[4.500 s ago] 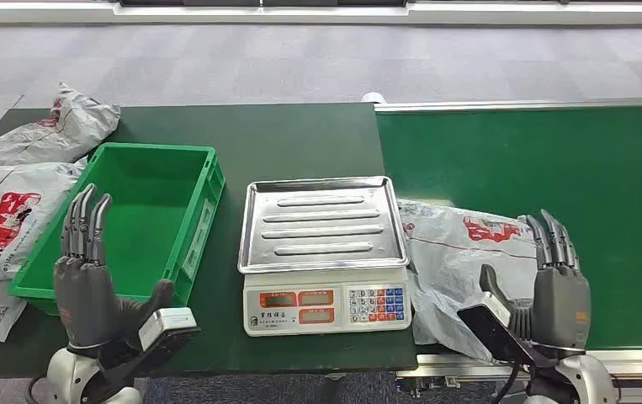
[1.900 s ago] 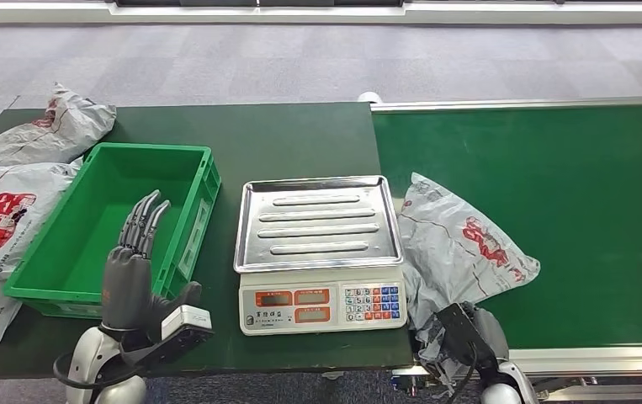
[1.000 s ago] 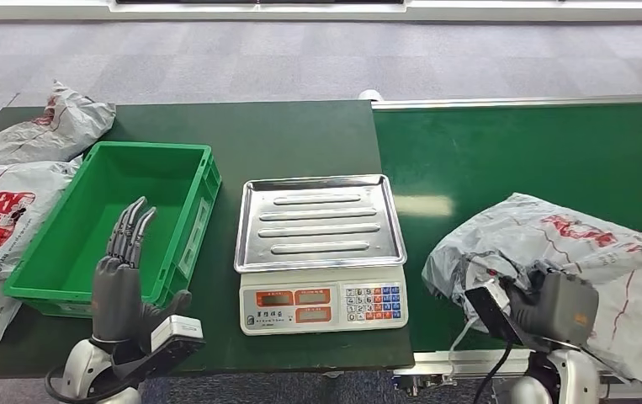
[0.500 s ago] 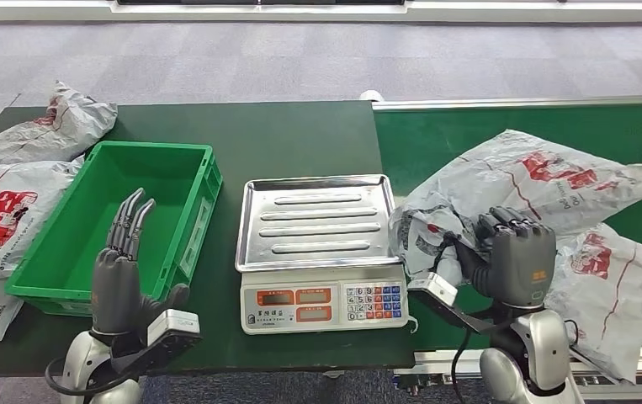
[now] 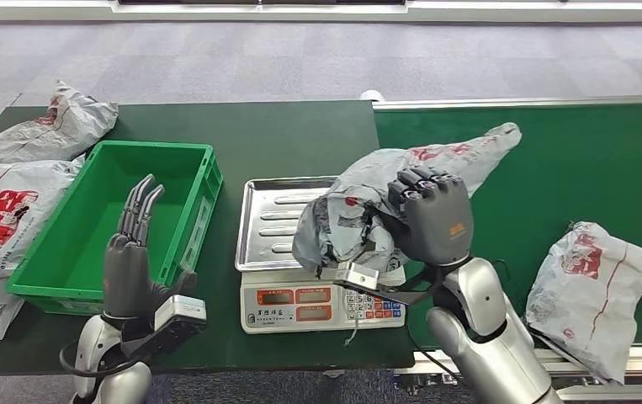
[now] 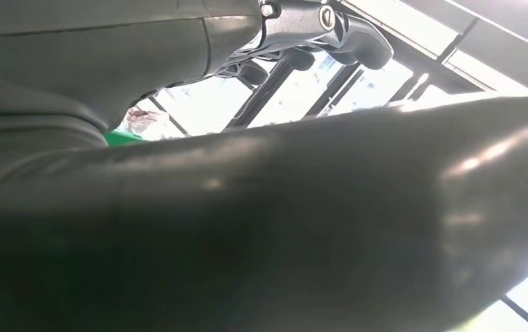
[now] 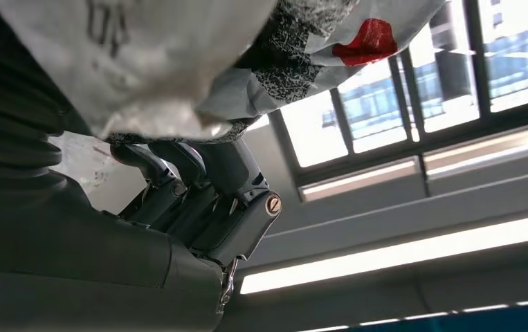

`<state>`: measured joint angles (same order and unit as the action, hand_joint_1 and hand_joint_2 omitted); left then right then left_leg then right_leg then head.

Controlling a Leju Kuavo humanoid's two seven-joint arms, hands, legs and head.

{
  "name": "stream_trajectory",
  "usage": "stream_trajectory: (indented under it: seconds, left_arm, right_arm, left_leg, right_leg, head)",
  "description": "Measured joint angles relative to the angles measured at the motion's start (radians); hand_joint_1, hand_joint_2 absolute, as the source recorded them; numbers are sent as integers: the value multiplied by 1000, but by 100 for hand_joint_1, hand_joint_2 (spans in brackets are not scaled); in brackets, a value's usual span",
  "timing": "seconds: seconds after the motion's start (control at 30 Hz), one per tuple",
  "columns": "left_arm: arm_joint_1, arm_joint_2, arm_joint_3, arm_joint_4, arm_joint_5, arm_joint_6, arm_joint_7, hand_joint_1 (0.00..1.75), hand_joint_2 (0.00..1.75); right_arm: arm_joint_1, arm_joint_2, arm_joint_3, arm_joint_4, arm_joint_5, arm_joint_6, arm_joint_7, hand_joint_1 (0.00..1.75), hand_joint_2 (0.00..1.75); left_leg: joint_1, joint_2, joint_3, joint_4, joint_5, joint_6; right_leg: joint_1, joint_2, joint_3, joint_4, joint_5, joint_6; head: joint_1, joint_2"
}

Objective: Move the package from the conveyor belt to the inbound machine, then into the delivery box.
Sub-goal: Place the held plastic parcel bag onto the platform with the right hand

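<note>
My right hand [image 5: 432, 220] grips the grey package [image 5: 359, 210] tight — it hangs over the right side of the scale [image 5: 321, 252], maybe touching the tray, I can't tell. My left hand [image 5: 130, 265] holds nothing, fingers straight and apart, by the green box [image 5: 178, 160].

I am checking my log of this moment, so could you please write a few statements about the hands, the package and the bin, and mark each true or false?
1. The right hand holds a package above the scale. True.
2. The left hand grips a package. False: it holds nothing, fingers apart.
3. The green bin has a package in it. False: no package lies in it.
4. Another package lies on the belt. True.
5. Packages lie on the table beside the bin. True.
</note>
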<state>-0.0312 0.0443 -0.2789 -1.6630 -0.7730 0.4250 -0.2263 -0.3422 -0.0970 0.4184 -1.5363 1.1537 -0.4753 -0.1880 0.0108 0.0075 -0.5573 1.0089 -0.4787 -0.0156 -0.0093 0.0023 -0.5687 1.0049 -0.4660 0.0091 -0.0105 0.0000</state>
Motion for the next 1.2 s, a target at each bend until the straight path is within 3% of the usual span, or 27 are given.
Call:
stream_trajectory:
  seconds: [0.13, 0.37, 0.83, 0.97, 1.13, 1.2]
  left_arm:
    - [-9, -4, 0, 14, 12, 0, -7, 0, 0]
    - [-10, -5, 0, 29, 22, 0, -12, 0, 0]
    - [-10, -5, 0, 43, 48, 3, -29, 0, 0]
    - [-9, -5, 0, 50, 58, 6, -31, 0, 0]
    - [-5, 1, 0, 50, 57, 1, -25, 0, 0]
    - [-5, 4, 0, 50, 59, 0, -25, 0, 0]
  right_arm:
    - [-77, 17, 90, 37, 4, 2, 25, 175, 175]
    - [-124, 27, 148, 59, -23, 26, 28, 175, 175]
    - [-124, 55, 200, 173, -151, 80, -25, 175, 175]
    - [-100, 79, 201, 278, -217, 126, -20, 0, 175]
    - [-66, 86, 192, 397, -236, 189, 42, 0, 175]
    - [-51, 86, 184, 423, -236, 198, 45, 0, 87]
  left_leg:
    - [0, 0, 0, 0, 1, 0]
    - [0, -2, -1, 0, 0, 0]
    - [0, -2, -1, 0, 0, 0]
    - [0, -2, -1, 0, 0, 0]
    - [0, -3, -2, 0, 0, 0]
    - [0, -3, -2, 0, 0, 0]
  right_leg:
    - [0, 0, 0, 0, 0, 0]
    - [0, -1, -1, 0, 0, 0]
    - [0, -1, -1, 0, 0, 0]
    - [0, -1, -1, 0, 0, 0]
    - [0, -1, -1, 0, 0, 0]
    - [0, -1, -1, 0, 0, 0]
  head:
    - [0, 0]
    - [0, 0]
    - [0, 0]
    - [0, 0]
    - [0, 0]
    - [0, 0]
